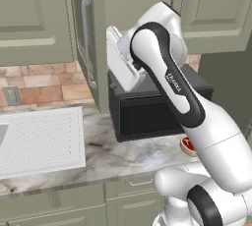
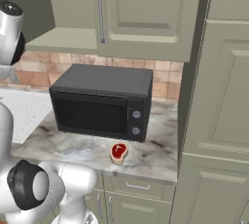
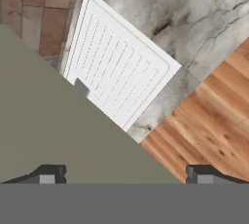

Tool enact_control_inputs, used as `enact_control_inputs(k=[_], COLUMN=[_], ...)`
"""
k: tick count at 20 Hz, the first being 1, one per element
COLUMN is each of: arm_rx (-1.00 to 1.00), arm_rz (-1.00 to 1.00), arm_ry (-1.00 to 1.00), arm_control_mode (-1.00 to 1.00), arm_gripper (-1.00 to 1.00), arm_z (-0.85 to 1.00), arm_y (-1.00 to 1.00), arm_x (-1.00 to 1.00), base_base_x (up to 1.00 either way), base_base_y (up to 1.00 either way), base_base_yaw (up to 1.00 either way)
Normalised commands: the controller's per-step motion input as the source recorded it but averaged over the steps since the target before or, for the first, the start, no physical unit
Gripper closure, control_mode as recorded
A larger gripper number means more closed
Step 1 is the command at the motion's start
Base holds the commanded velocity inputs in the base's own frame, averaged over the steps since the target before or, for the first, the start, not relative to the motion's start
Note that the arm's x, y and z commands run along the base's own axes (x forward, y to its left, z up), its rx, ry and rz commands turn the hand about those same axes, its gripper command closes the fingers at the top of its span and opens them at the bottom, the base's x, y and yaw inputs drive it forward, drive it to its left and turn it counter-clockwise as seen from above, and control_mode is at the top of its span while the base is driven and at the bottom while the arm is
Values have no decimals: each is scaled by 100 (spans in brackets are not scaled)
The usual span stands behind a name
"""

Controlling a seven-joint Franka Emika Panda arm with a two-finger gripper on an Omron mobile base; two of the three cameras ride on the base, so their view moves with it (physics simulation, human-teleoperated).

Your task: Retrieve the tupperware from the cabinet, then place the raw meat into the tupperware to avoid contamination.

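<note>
The sage-green cabinet (image 2: 146, 13) hangs above the black microwave (image 2: 102, 103), its left side standing open onto a bare inner shelf (image 2: 63, 38). The tupperware is out of view. On the marble counter in front of the microwave lies the raw meat (image 2: 118, 152), a small red steak, half hidden behind my arm in the left base view (image 1: 187, 144). My gripper (image 3: 124, 177) is open and holds nothing. It is raised beside the open cabinet door (image 1: 98, 38), looking down past a flat sage-green cabinet surface (image 3: 53, 130).
A white ridged drainboard (image 1: 39, 139) lies on the counter left of the microwave, also below the hand (image 3: 121, 77). A tall sage-green unit (image 2: 219, 121) closes off the counter's right end. Wooden floor (image 3: 209, 121) runs beyond the counter edge.
</note>
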Motion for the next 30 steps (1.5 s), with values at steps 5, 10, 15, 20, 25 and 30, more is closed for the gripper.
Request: enact_control_inputs(k=[5, 10, 15, 20, 25, 30], arm_rx=[0, 0, -3, -12, -27, -32], arm_rz=[-3, -1, 0, 3, 14, 21], arm_ry=[5, 1, -2, -8, -7, -9], arm_control_mode=[-100, -100, -100, -100, -100, -100], arm_gripper=[-100, -100, -100, -100, -100, -100], arm_z=[-10, -2, 0, -7, -8, -8], arm_y=[12, -15, -49, -48, -28, -39], arm_x=[1, -3, 0, 0, 0, -6], base_base_x=[0, 0, 0, 0, 0, 0], base_base_y=[0, 0, 0, 0, 0, 0], base_base_yaw=[0, 0, 0, 0, 0, 0])
